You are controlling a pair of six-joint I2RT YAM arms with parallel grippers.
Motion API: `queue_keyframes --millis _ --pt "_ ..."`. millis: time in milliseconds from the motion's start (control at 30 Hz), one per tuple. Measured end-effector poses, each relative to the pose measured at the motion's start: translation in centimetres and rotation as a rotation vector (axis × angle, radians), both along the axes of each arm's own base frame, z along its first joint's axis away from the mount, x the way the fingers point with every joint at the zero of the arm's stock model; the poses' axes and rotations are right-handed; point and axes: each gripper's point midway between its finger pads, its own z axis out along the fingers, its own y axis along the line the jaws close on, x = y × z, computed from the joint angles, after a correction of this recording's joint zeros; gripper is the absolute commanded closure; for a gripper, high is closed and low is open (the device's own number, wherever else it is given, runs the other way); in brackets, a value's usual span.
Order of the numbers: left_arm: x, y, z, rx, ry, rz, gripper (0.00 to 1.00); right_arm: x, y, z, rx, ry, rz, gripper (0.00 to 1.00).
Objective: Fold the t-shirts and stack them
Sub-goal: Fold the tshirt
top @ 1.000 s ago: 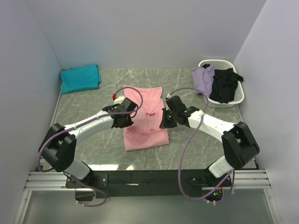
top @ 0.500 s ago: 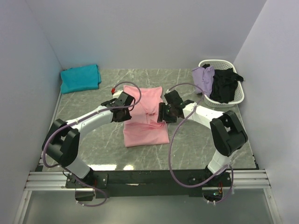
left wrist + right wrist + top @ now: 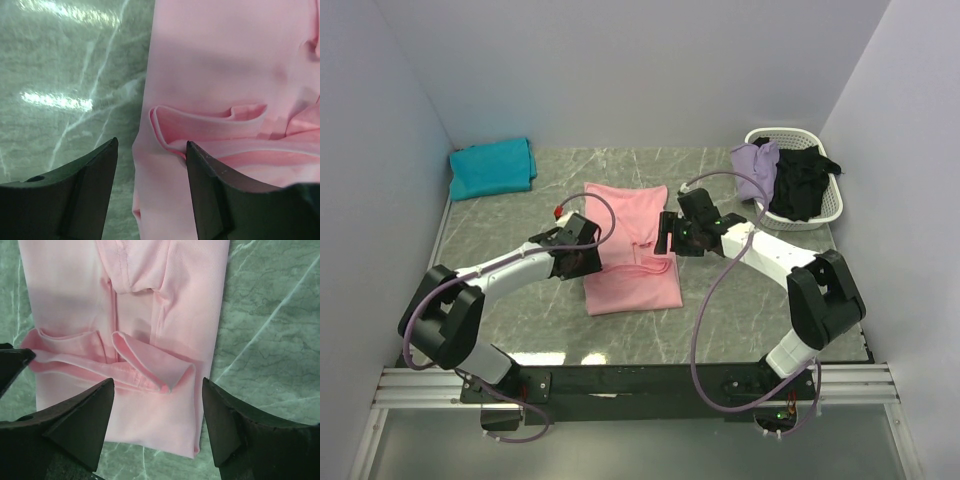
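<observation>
**A:** Where does the pink shirt (image 3: 630, 250) lie?

**B:** Flat on the tabletop (image 3: 500, 220), about midway between the two arms. It is folded into a narrow rectangle. Its long axis runs from the near edge toward the back wall, with the near end leaning slightly to the right.

**A:** Which way does the collar point?

**B:** From overhead I cannot tell. In the right wrist view the collar opening and the placket line up with the long axis. Across the middle runs a raised fold, at right angles to that axis, with a loose flap on each side.

**A:** And the left end effector (image 3: 150, 145)?

**B:** Its fingers stand apart and grip nothing. It sits over the shirt's left edge, one finger above bare marble and the other above pink cloth, just short of the flap.

**A:** The right end effector (image 3: 157, 382)?

**B:** It is also spread wide and holds nothing. It sits over the right half of the shirt with the other flap showing between its fingers. Whether either tool touches the cloth I cannot say.

**A:** And the other shirts?

**B:** A teal shirt (image 3: 492, 168) lies folded in the far left corner. A lavender shirt (image 3: 755, 168) hangs over the rim of a white basket (image 3: 820, 215) at far right, with a black shirt (image 3: 802, 182) bunched inside.
</observation>
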Motion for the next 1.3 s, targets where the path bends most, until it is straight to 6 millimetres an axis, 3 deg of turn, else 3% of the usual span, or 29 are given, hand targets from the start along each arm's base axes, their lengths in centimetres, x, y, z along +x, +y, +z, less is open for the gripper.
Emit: queue_keyframes --millis 133,367,567,667,967,1300 --pt "-0.7 -0.2 -0.7 -0.025 0.018 -0.01 0.38 -0.1 0.0 0.3 0.006 -0.007 0.005 0.22" --pt "0.1 -0.7 -0.6 -0.034 -0.001 -0.005 0.44 -0.7 -0.2 -0.4 0.0 0.014 0.011 0.22" --pt "1.3 -1.2 -0.5 -0.031 -0.007 0.01 0.87 -0.7 -0.2 -0.3 -0.001 0.012 0.012 0.22" --pt "1.3 -1.1 -0.7 -0.028 -0.003 0.02 0.99 -0.7 -0.2 -0.2 0.001 0.008 0.012 0.22" --pt "1.6 -1.0 -0.4 -0.01 -0.008 0.018 0.99 -1.1 -0.5 -0.4 -0.003 0.012 0.011 0.22" --pt "5.4 -2.0 3.1 0.016 -0.104 -0.014 0.99 -1.1 -1.2 -0.9 -0.034 0.013 -0.008 0.22"
